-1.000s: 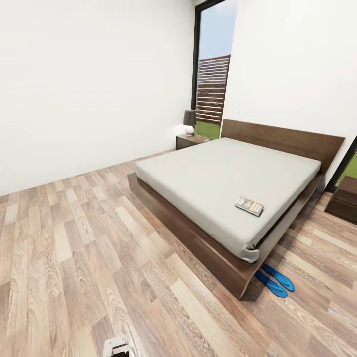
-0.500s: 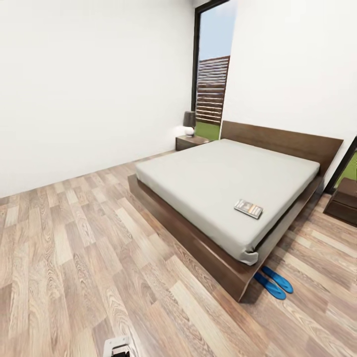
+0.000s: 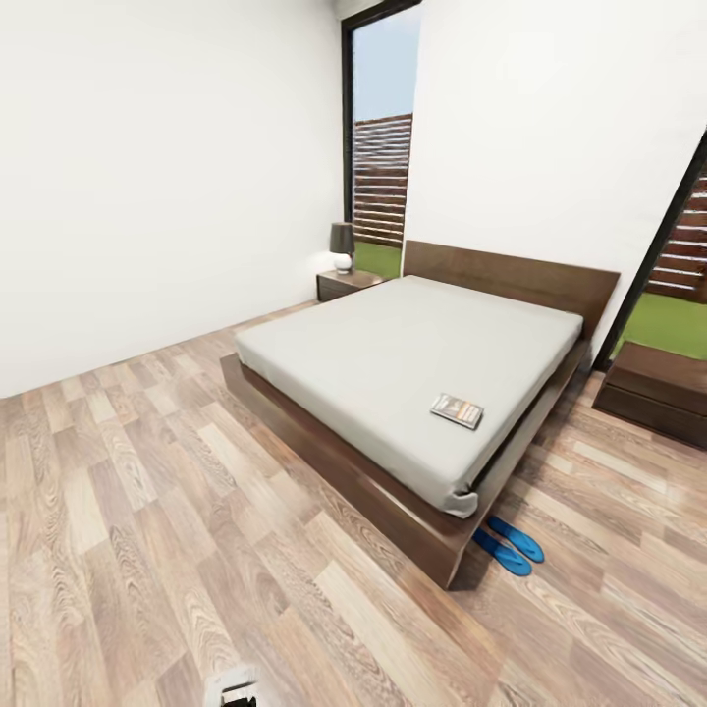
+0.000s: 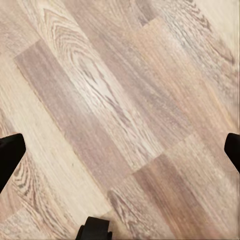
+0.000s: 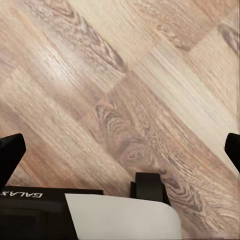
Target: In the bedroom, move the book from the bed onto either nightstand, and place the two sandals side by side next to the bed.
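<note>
Wood-plank floor point(image 3: 147, 511) still lies between the robot and the bed point(image 3: 412, 363), so the step in hand reads as the approach — driving up to the bed's near side before any reaching. The book point(image 3: 457, 410) lies flat on the grey mattress, close to the near right corner and a little in from the edge. The two sandals point(image 3: 509, 546) sit on the floor just beside that same bed corner, close together and roughly parallel. One nightstand point(image 3: 349, 283) stands at the far side of the headboard with a lamp point(image 3: 342, 245) on it; another dark cabinet point(image 3: 656, 389) sits on the floor to the right of the bed.

In the wrist views, the left gripper point(image 4: 120, 150) and the right gripper point(image 5: 120, 150) each have their fingertips spread wide at the picture's edges, with nothing between them but floor planks and, in the right view, part of the robot's own base.

To do this step well, I would steer toward the bed's right corner, since book and sandals both lie there, and stop short of the sandals so the base does not run over them. Squaring up to the mattress edge should make the flat, thin book easier to reach.
</note>
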Controlling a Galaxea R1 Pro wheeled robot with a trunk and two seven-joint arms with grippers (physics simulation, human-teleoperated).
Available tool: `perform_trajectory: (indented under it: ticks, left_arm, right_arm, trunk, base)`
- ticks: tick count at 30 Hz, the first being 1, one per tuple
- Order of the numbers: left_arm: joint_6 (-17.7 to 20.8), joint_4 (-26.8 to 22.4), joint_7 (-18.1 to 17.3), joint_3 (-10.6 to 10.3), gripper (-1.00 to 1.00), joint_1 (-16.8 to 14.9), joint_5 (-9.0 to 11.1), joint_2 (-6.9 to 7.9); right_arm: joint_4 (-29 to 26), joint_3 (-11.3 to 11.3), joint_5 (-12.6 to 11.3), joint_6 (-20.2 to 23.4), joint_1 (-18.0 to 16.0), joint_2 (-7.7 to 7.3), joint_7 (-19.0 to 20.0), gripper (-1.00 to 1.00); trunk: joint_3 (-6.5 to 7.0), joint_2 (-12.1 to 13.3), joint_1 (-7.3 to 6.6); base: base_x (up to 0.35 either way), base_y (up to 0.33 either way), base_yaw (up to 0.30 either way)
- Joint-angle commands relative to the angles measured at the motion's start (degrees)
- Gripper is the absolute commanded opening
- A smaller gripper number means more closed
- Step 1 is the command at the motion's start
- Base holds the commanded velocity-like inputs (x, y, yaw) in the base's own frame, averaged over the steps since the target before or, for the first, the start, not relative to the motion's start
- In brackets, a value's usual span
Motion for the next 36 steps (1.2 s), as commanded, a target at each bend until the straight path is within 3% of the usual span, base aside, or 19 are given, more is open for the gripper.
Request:
perform_trajectory:
  ticks: [1,10,27,31,36]
  left_arm:
    - [-0.2,0.0,0.3,-0.5,1.00,0.0,0.5,0.00]
    - [-0.1,-0.1,0.3,-0.4,1.00,0.0,0.8,0.29]
    - [0.3,-0.2,-0.1,-0.3,1.00,0.0,1.1,0.72]
    - [0.6,-0.2,0.4,-0.3,1.00,0.0,2.9,0.46]
    - [0.6,-0.2,0.2,-0.3,1.00,0.0,3.4,0.54]
  right_arm:
    - [0.2,-0.5,0.5,-0.3,-0.1,0.00,0.0,1.00]
    - [0.0,-0.7,0.3,3.7,-0.1,0.05,0.1,1.00]
    - [-0.4,-0.8,0.1,2.8,-0.1,-0.22,1.1,1.00]
    - [-0.4,-1.6,-0.6,2.5,-0.1,-0.18,1.3,1.00]
    - [-0.4,-1.9,-0.8,2.5,-0.1,-0.28,1.4,1.00]
  trunk:
    - [0.14,0.4,-0.23]
    - [1.61,4.0,-2.21]
    - [3.21,10.8,-5.94]
    - [3.56,12.4,-6.82]
    - [4.00,14.4,-7.92]
  base:
    - [0.000,0.000,-0.271]
    - [0.000,0.000,-0.250]
    - [0.000,0.000,-0.027]
    - [0.000,0.000,0.000]
    - [0.000,0.000,0.000]
